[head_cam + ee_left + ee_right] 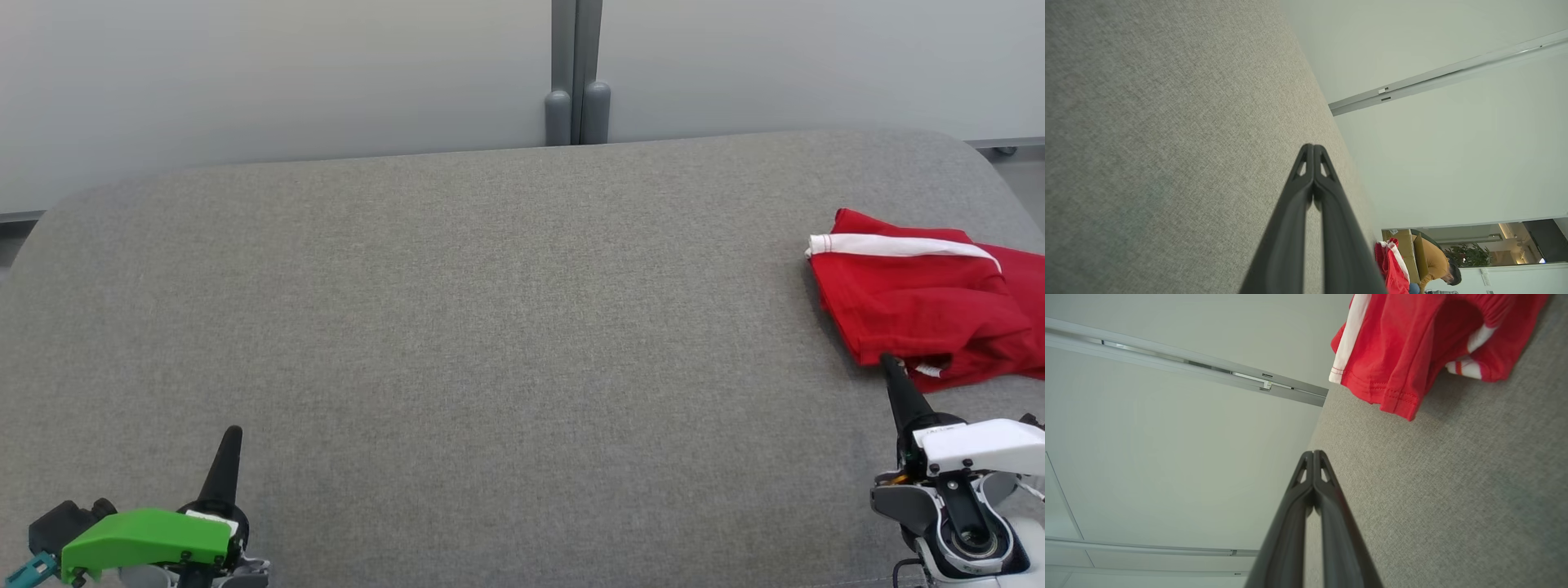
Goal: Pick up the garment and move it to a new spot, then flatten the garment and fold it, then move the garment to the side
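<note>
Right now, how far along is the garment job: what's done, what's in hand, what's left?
Done: garment picked up, moved, flattened, folded and set aside. The red garment lies folded at the grey table's right edge. In hand: nothing. The left gripper and right gripper are both shut and empty, the right one's tip near the garment's hem. To do, apparently: nothing.

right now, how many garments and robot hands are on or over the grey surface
red garment: 1
hands: 2, left hand and right hand, both shut
total: 3
</note>
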`<state>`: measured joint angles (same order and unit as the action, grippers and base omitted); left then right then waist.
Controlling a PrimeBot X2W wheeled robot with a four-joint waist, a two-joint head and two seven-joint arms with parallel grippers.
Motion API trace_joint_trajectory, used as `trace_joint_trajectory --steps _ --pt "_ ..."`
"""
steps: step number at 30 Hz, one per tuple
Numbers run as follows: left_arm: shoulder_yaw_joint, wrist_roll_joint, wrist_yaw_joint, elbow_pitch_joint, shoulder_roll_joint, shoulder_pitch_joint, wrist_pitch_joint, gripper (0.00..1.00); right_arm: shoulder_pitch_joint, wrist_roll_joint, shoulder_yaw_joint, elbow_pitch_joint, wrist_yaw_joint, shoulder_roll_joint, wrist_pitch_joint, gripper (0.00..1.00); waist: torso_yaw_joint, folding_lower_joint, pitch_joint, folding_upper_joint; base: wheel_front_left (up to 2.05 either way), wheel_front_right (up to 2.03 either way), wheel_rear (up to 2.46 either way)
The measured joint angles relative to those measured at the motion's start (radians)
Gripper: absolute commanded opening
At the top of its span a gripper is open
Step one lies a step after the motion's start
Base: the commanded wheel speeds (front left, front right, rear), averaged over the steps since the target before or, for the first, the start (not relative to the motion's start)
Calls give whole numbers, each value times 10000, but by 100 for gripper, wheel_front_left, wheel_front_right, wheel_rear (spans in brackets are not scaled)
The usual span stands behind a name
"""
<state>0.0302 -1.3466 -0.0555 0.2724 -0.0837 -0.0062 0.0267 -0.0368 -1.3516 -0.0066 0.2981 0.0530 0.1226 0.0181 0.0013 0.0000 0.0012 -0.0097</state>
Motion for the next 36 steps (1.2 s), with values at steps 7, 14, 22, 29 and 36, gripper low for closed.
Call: trace_joint_trajectory --steps 7,14,22,29,36 --pt "-286 -723 -178 25 56 -148 196 0 -81 -669 -324 -17 201 -215 207 0 -4 0 4 0 0 0 0" --pt "-518 -1402 -337 38 155 -214 364 0 -163 -1329 -640 -42 353 -364 435 0 -7 0 8 0 0 0 0" --pt "-773 -2163 -531 50 345 -401 617 0 -171 -2077 -982 -69 525 -635 686 0 -12 0 12 0 0 0 0" --pt "-955 -2625 -648 58 368 -445 725 0 -178 -2518 -1185 -96 614 -813 811 0 -13 0 14 0 0 0 0" --pt "-957 -2625 -665 61 368 -526 725 0 -179 -2518 -1193 -96 614 -832 811 0 -13 0 14 0 0 0 0"
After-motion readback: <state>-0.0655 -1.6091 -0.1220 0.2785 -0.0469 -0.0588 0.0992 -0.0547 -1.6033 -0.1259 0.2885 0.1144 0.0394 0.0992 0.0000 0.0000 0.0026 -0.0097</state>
